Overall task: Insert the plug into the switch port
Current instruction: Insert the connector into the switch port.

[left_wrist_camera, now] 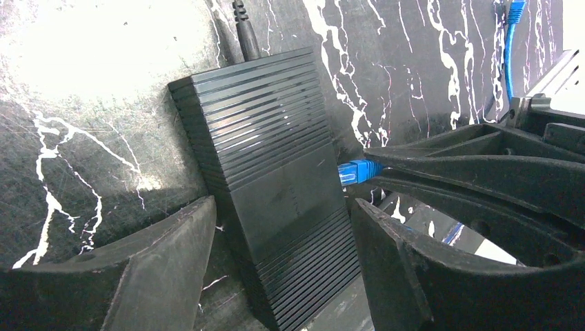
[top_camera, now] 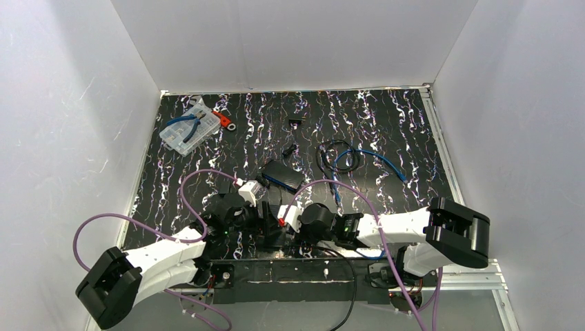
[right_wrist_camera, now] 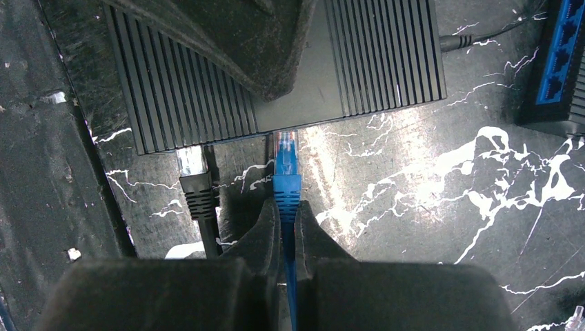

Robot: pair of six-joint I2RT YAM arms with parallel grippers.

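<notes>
The task looks part done. The right hand is clamped on the blue cable just behind the plug. The plug points at the near edge of the black ribbed switch. Its clear tip meets that edge, but nearly all of its body lies outside over the worktop, so I judge it lined up at the port mouth and not seated. What is left is the push home and the release.

The left hand sits astride the switch with its fingers apart, one close along each side. Whether they press on the case I cannot tell.

A black cable with a clear plug already goes into the switch just left of the blue one. At the far right of the right wrist view is another box with blue ports.

The only container is a clear compartment box at the far left of the worktop, with blue-handled pliers lying across it. Its contents are too small to make out.
</notes>
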